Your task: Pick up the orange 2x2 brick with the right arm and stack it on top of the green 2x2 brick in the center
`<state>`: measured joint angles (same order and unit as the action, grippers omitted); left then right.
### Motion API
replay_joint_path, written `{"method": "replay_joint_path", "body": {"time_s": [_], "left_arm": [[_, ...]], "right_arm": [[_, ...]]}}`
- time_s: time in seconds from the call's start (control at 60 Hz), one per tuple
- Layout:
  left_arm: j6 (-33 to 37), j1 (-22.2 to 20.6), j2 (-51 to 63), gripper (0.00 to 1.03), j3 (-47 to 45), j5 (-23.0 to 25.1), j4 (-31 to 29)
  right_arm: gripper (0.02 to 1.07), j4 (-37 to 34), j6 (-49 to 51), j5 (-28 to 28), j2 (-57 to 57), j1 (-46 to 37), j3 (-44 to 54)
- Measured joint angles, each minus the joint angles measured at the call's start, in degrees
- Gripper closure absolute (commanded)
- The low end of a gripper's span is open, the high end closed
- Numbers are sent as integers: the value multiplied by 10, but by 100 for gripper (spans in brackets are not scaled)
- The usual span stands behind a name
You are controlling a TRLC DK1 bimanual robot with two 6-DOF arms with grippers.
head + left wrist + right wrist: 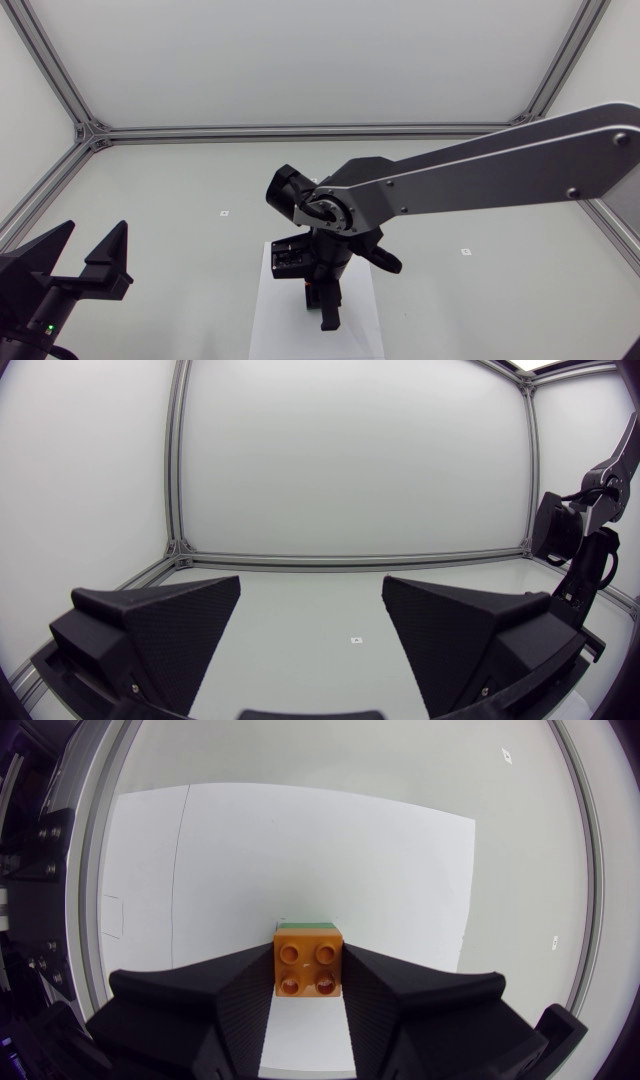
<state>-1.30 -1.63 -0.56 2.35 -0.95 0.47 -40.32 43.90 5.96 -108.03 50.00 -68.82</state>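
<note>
1. The right arm [500,170] stretched in from 3 o'clock, and its end was past the middle of the table.
2. Its wrist [330,212] was bent down, so the right gripper [323,308] pointed at the table, near 6 o'clock.
3. The right gripper's two black fingers [200,1005] were pressed on an orange brick [309,960], one on each side.
4. The left arm [25,312] sat low at 8 o'clock.
5. The left gripper [95,235] pointed to 12 o'clock, and its two fingers were wide apart.
</note>
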Motion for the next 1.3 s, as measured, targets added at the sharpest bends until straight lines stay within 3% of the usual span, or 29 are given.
{"method": "replay_joint_path", "body": {"time_s": [0.833,0.933,1.05,1.133,1.3], "left_arm": [[0,0,0,4,0,0,0],[0,0,0,4,0,0,0],[0,0,0,4,0,0,0],[0,0,0,4,0,0,0],[0,0,0,4,0,0,0]], "right_arm": [[77,-3,-45,0,-1,5,-2],[63,-2,-45,0,-1,5,-2],[58,-2,-46,0,-1,5,-2],[39,-2,-48,0,-1,5,-2],[30,0,-49,0,-10,5,-2]]}}
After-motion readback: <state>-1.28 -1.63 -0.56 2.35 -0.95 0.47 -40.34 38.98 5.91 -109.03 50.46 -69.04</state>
